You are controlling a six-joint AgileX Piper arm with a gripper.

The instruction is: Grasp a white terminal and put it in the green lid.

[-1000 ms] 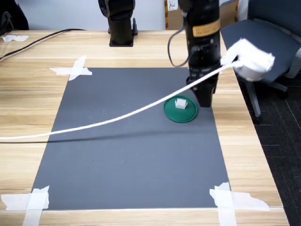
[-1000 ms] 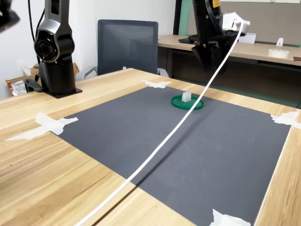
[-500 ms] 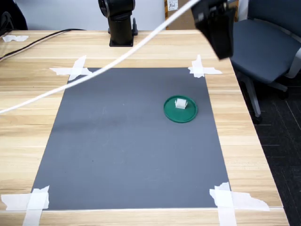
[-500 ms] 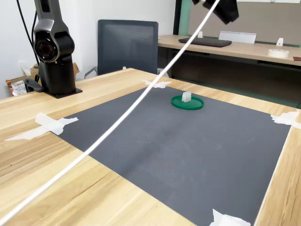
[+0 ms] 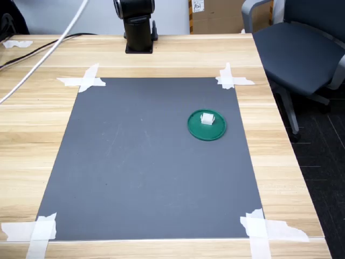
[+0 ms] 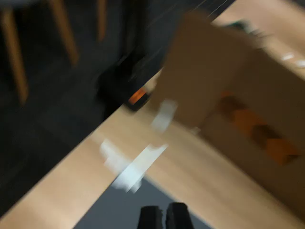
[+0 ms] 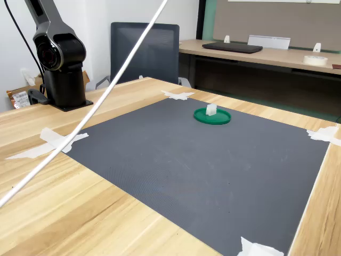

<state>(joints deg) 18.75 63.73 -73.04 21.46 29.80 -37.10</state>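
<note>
White terminal [image 5: 206,118] sits seemingly upright in green lid [image 5: 207,131].

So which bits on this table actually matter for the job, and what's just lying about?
Part of the job:
white terminal, resting in the green lid
green lid
claw, pulled away, fingertips close together

Just lying about:
dark mat
tape strips on its corners
white cable
office chair
</note>
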